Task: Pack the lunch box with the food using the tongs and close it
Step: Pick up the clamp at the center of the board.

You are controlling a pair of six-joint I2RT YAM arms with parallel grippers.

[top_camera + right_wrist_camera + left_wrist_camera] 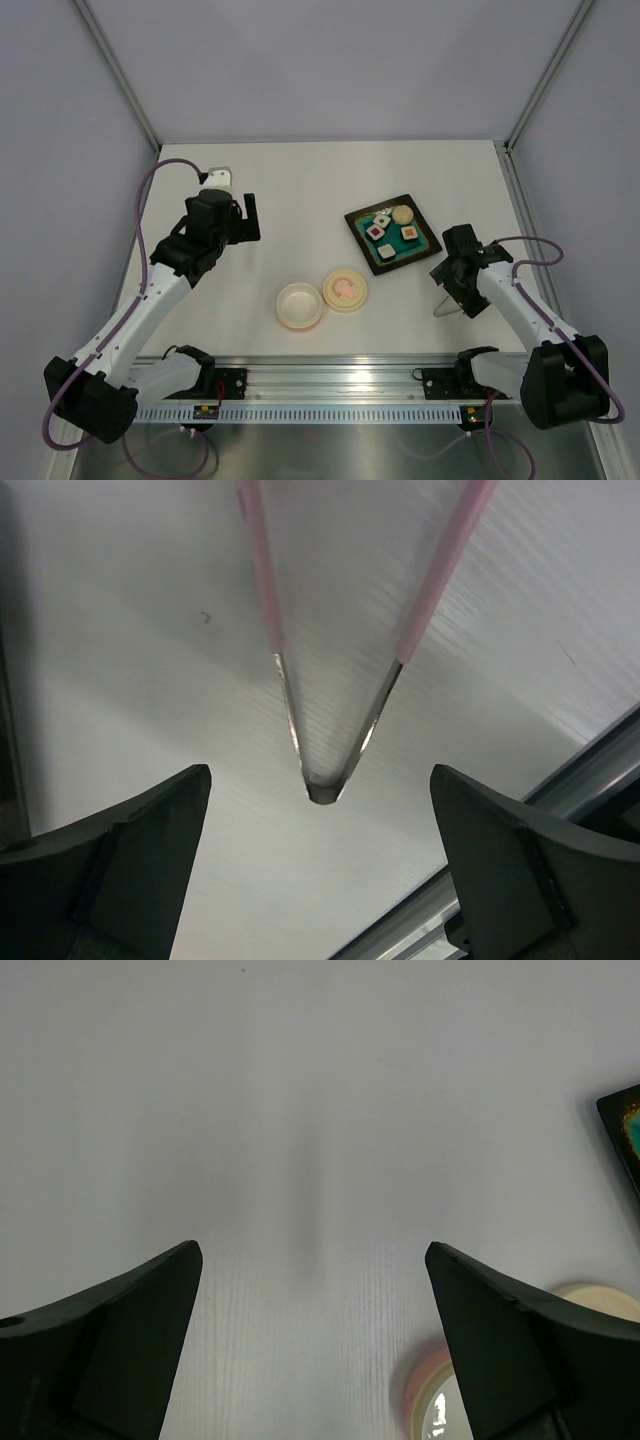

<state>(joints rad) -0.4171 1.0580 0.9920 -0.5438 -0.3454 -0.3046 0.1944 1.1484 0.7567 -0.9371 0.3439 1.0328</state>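
The lunch box (299,306) is a round cream bowl standing open near the table's front middle. Its lid (345,290) with a pink mark lies just right of it. The food (387,250), several small white blocks and a beige ball (403,213), sits on a dark tray (421,246). The tongs (322,785) lie flat at the right, joined end toward the front rail; in the top view the tongs (443,311) are mostly hidden. My right gripper (318,772) hangs open just above that joined end, fingers astride it without touching. Over bare table at the left, my left gripper (312,1246) is open and empty.
The small white piece at the back left by the left arm's cable is part of that arm. The metal rail (340,378) runs along the near edge. The left wrist view catches the bowl (432,1407), the lid (603,1301) and a tray corner (624,1125) at its right side.
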